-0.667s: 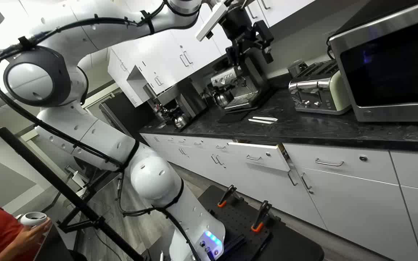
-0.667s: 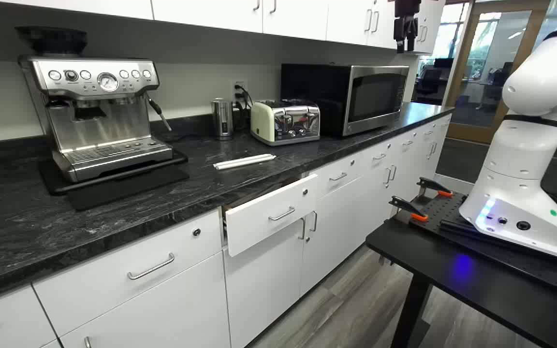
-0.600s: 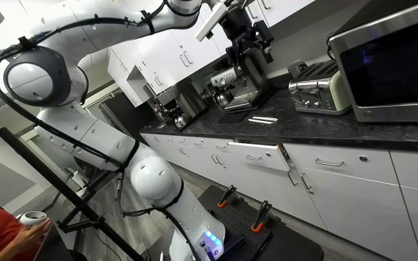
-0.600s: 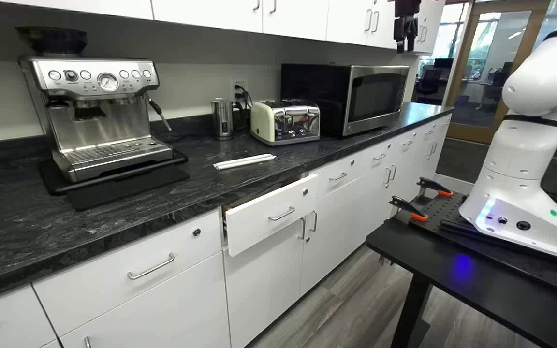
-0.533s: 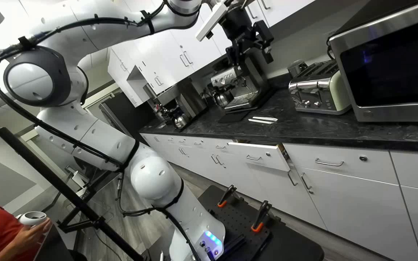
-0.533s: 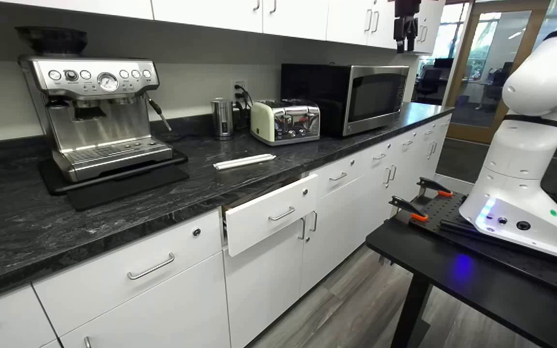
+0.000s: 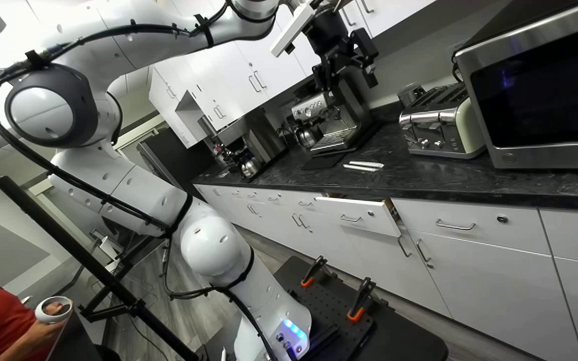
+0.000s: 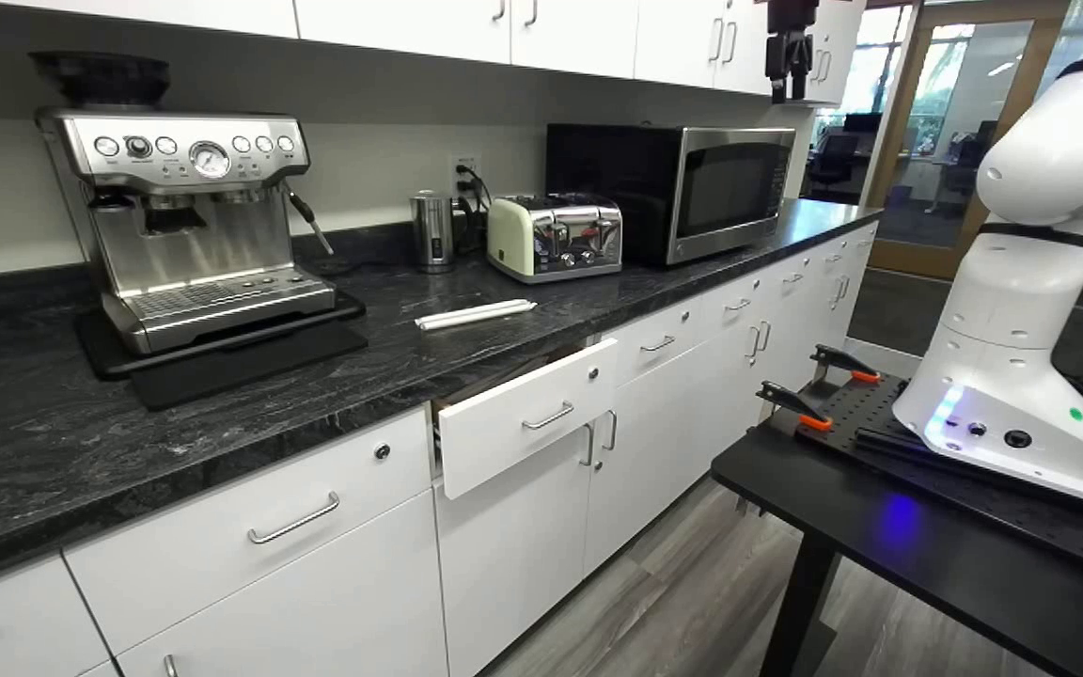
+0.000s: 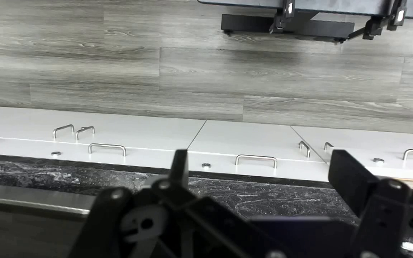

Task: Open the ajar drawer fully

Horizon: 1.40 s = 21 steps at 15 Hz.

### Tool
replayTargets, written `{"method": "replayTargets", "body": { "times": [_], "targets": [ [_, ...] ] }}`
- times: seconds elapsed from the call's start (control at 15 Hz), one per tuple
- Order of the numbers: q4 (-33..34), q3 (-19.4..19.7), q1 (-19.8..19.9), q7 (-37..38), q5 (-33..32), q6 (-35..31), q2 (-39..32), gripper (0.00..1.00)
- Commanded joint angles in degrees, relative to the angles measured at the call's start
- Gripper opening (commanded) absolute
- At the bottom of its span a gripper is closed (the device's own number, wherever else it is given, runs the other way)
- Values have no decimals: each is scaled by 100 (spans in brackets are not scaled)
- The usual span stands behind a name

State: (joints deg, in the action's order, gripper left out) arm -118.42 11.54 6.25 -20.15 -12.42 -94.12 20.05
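Your Panda arm (image 7: 148,195) arches high | gripper (image 9: 259,157) points down, spread wide | drawer (image 8: 509,440) ajar | black countertop (image 8: 250,423), both exterior views: espresso machine (image 8: 203,235) left, microwave (image 8: 673,193) right

Free gap between drawer (image 8: 513,428) and table (image 8: 786,480), clamps (image 8: 797,406) jutting in, countertop (image 8: 400,359) over drawer's rear

Wrist-view drawer (image 9: 393,163) cut off, tool (image 9: 259,156) blurred
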Motion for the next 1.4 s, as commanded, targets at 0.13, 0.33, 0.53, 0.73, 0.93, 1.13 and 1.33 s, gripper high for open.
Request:
{"method": "replayTargets", "body": {
  "times": [0.13,0.33,0.53,0.73,0.93,1.13,1.33],
  "targets": [
    [-286,-278,-90,109,-328,-287,333,100],
    [-916,-901,-421,240,-783,-303,934,100],
    [-1443,-1399,-949,68,-782,-176,1473,100],
    [-1299,-1485,-1206,105,-710,-111,1320,100],
    [-1595,-1624,-1463,82,-719,-111,1738,100],
    [-1611,-1563,-1527,85,-646,-434,1683,100],
    [-1442,-1937,-1930,166,-465,-1477,1233,100]
  ]
}}
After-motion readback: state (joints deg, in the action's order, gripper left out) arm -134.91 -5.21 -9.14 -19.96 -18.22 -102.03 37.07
